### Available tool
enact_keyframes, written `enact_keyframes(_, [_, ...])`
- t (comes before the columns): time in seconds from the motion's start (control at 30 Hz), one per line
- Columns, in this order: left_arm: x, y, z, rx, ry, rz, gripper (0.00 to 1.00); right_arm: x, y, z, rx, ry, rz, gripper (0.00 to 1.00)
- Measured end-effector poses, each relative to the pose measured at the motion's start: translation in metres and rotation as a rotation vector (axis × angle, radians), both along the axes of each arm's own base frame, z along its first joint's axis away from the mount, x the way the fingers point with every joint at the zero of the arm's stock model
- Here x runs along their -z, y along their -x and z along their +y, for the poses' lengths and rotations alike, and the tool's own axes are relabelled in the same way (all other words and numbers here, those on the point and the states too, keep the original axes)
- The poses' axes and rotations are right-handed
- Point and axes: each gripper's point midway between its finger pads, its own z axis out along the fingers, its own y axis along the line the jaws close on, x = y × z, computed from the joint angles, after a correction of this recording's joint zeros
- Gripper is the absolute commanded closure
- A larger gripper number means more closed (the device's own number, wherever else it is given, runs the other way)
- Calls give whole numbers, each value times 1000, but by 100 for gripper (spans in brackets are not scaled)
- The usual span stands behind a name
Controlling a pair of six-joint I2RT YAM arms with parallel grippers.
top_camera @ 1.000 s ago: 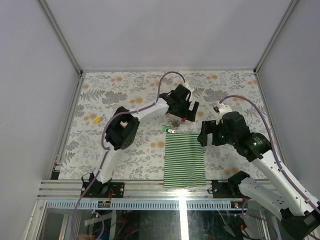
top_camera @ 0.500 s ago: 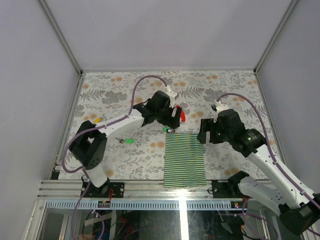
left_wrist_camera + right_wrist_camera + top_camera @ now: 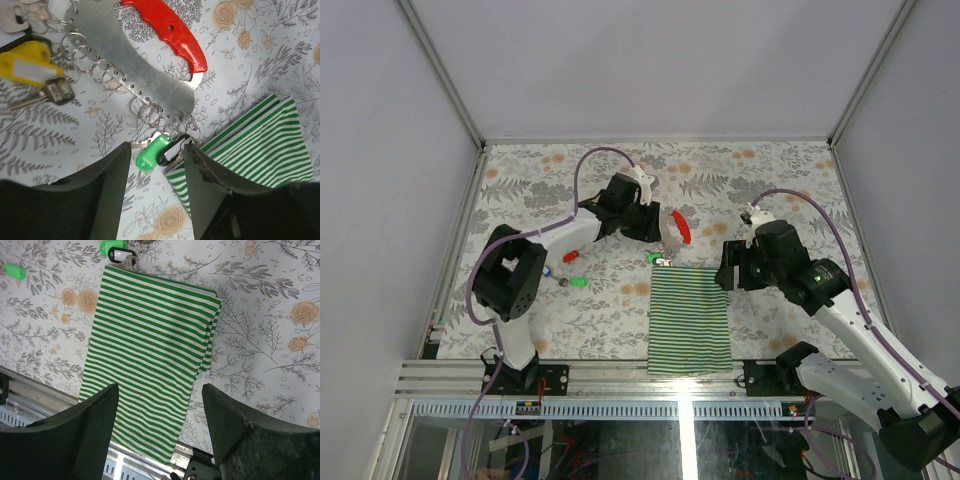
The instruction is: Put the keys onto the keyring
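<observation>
Though apart, keyring beyond left gripper.

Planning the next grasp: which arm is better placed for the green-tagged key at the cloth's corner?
Left. The left gripper hangs over that key, beside the keyring; the right gripper faces the striped cloth, farther from both.

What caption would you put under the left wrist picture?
Left claw hovers over the green-tagged key beside the metal keyring and striped cloth.
</observation>
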Motion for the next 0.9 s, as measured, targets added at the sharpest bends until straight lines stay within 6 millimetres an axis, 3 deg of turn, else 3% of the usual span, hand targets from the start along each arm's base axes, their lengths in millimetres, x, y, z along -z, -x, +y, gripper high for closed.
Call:
enact_keyframes(0.23, [25, -7, -10, 26, -8, 40, 54, 0, 2, 2, -11, -9, 6, 29])
enact_keyframes(0.9, [49, -11, -13, 35, -25, 82, 58, 5, 4, 2, -15, -5, 20, 31])
